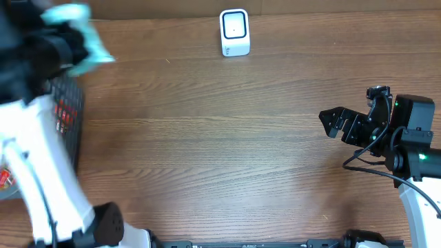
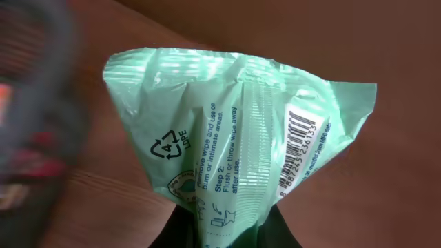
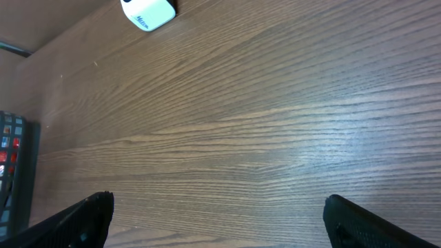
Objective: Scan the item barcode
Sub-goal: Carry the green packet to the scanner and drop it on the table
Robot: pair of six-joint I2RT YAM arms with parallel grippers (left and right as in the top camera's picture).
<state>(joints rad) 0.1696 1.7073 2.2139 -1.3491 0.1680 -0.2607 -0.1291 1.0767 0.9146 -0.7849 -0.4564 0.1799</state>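
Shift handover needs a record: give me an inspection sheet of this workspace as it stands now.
Surface: wood-grain table, no spills seen.
Job's things: white scanner at the far edge; green wipes packet, its barcode showing in the left wrist view.
Clutter: dark basket with red items at the left edge.
Grippers: left tool shut on the wipes packet at far left; right tool open, holding nothing.
Cables: black cable looped beside the right arm.
Surroundings: nothing seen.
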